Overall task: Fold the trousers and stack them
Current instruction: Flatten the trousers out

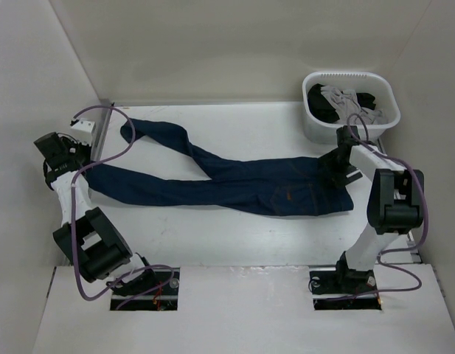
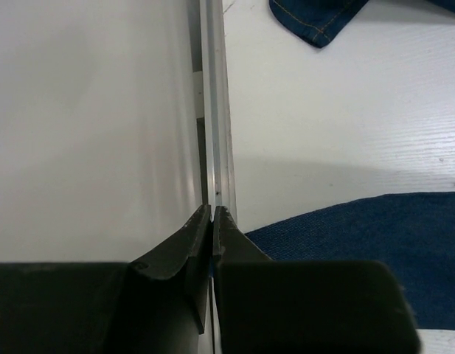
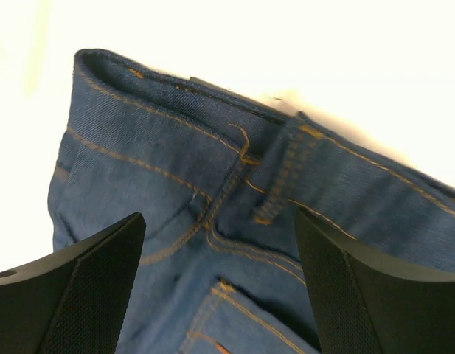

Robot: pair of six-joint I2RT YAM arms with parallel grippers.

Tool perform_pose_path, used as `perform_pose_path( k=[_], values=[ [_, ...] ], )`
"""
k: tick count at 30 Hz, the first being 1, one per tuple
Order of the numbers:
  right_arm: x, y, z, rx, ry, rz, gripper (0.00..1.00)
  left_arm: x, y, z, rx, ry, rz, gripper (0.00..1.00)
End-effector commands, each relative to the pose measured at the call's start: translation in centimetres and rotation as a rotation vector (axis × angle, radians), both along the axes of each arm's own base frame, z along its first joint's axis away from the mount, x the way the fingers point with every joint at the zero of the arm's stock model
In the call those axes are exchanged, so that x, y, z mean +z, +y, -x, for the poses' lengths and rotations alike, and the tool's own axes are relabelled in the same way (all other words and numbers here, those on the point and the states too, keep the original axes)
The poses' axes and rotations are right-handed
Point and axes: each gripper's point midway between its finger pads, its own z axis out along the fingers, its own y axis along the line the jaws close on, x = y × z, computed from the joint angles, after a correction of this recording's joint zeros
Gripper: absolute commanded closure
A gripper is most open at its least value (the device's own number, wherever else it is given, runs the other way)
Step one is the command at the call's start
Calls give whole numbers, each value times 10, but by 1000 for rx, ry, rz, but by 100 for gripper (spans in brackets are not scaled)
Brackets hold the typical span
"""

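The dark blue trousers (image 1: 256, 188) lie spread flat across the table, waist to the right and legs running left. One leg ends at the back left (image 1: 131, 131); the other reaches the left wall (image 1: 109, 183). My right gripper (image 1: 338, 166) hovers open over the waistband (image 3: 212, 147), its fingers either side of a belt loop and orange seams, with nothing between them (image 3: 220, 217). My left gripper (image 1: 72, 153) is shut on the near leg's end, held up well above the table, with the cloth (image 2: 374, 243) just beside its right finger.
A white basket (image 1: 310, 118) with grey and black garments (image 1: 341, 102) stands at the back right, close behind my right arm. White walls enclose the table on the left (image 2: 87, 125), the back and the right. The far leg's hem (image 2: 315, 18) lies ahead of my left gripper.
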Motion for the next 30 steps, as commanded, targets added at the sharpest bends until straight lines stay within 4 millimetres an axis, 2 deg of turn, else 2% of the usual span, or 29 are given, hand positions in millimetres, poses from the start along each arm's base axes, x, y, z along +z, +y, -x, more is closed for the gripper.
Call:
perform_pose_path(
  k=[1, 4, 6, 8, 9, 12, 13, 14, 16, 18, 21, 24, 27, 30],
  values=[
    [-11, 14, 10, -28, 96, 8, 16, 35, 10, -16, 6, -88, -45, 99],
    [-17, 32, 13, 10, 133, 11, 18, 39, 15, -18, 15, -89, -43, 99],
    [-17, 38, 18, 30, 149, 23, 23, 40, 18, -18, 21, -87, -39, 99],
    [-16, 40, 26, 35, 169, 39, 35, 39, 21, -18, 28, -81, -35, 99],
    [-16, 40, 29, 35, 173, 38, 46, 39, 23, -17, 32, -82, -36, 99],
    [-13, 42, 33, 26, 160, 22, 89, 36, 29, -17, 45, -77, -31, 99],
    [-11, 42, 32, 18, 150, 22, 97, 36, 31, -17, 49, -78, -31, 99],
    [-7, 39, 32, 7, 139, 23, 100, 34, 33, -17, 53, -76, -28, 99],
    [5, 30, 26, -8, 98, 46, 100, 35, 34, -18, 54, -77, -29, 99],
    [24, 19, 17, -17, 41, 88, 100, 38, 35, -19, 53, -86, -36, 99],
    [63, 0, -2, 7, -66, 182, 100, 45, 39, -23, 57, -99, -41, 99],
    [106, -16, -30, 53, -190, 267, 100, 54, 45, -28, 71, -120, -52, 100],
    [157, -26, -60, 105, -355, 324, 100, 77, 52, -35, 92, -172, -85, 100],
    [212, -38, -63, 119, -492, 404, 100, 105, 57, -36, 106, -216, -125, 100]
  ],
)
